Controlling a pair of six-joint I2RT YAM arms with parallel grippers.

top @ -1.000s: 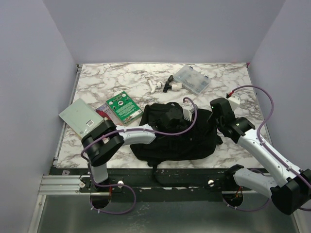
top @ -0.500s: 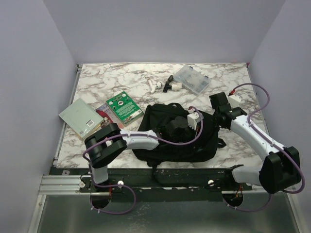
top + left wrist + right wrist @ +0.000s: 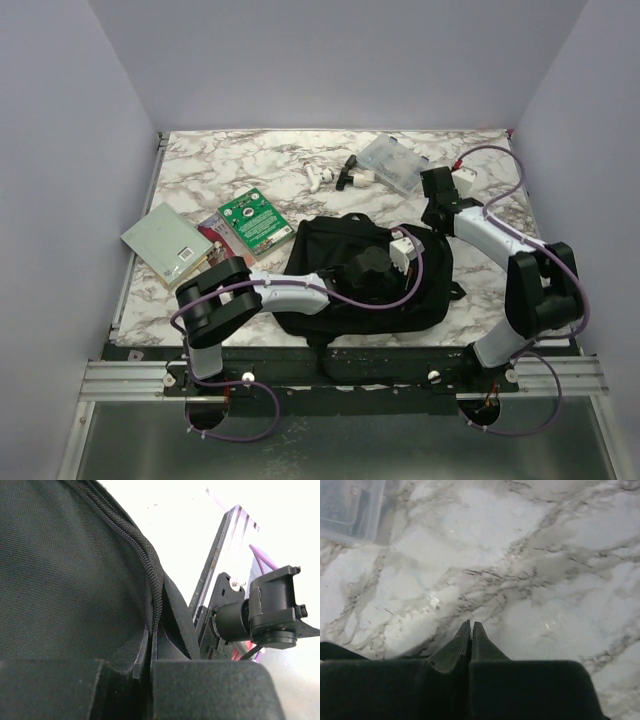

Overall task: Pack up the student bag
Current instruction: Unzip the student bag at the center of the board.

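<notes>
Right hand (image 3: 470, 630) is pulling away from the student bag (image 3: 330, 255); left hand (image 3: 150, 667) is still against it.
Right is travelling closed and empty, clear box (image 3: 350, 505) ahead-left; left is pinching the zip edge (image 3: 150, 575), so opening is likely starting.

White-shelled arms (image 3: 285, 290), black joints (image 3: 213, 300), looping purple cables (image 3: 237, 438).

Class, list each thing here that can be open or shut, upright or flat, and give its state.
student bag: lying flat; the zip stretch seen from the left wrist is closed.
left gripper: shut, against the bag.
right gripper: shut, empty, over the table.
clear box: lid seems shut.
green book: closed, flat.
grey book: closed, flat.
</notes>
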